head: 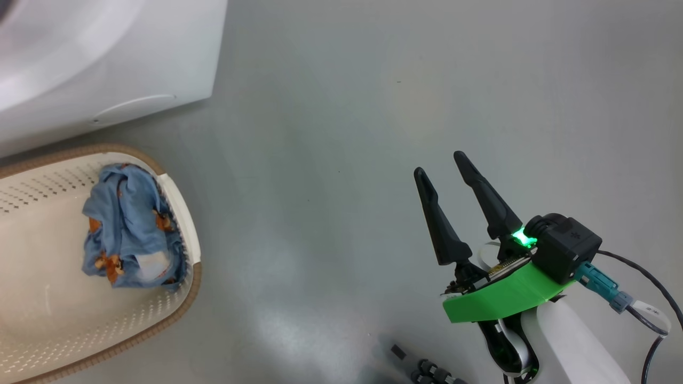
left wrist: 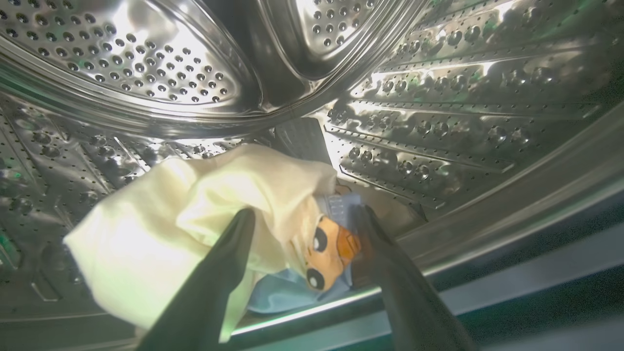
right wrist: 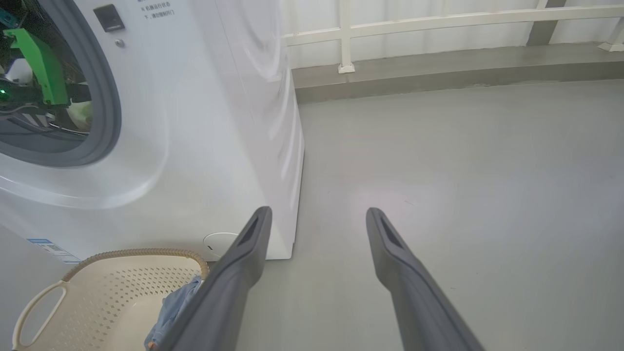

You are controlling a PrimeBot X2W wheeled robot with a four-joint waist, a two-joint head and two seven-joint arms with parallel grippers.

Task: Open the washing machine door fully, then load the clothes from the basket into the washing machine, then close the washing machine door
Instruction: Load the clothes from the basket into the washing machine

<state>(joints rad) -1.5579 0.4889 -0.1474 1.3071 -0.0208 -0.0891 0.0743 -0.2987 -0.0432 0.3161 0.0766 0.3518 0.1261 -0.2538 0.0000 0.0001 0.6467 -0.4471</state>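
Note:
My left gripper (left wrist: 304, 212) reaches inside the washing machine's steel drum (left wrist: 146, 63), fingers spread apart. A cream and light blue piece of the clothes (left wrist: 195, 204) with a cartoon face lies bunched between and below them on the drum wall. In the right wrist view the left arm's green part (right wrist: 39, 68) shows inside the grey-ringed opening of the white washing machine (right wrist: 204, 122). The basket (head: 187, 288) stands on the floor in front of the washing machine (head: 106, 64) with a blue piece of the clothes (head: 128, 224) in it. My right gripper (head: 439, 163) hovers open over bare floor, right of the basket. The washing machine door is out of view.
Grey floor stretches wide to the right of the machine. A raised kerb (right wrist: 438, 73) with a white railing (right wrist: 346, 34) runs along the far side. A black cable (head: 656, 298) trails from my right wrist. The basket (right wrist: 126, 253) sits close below the machine's round flap (right wrist: 219, 243).

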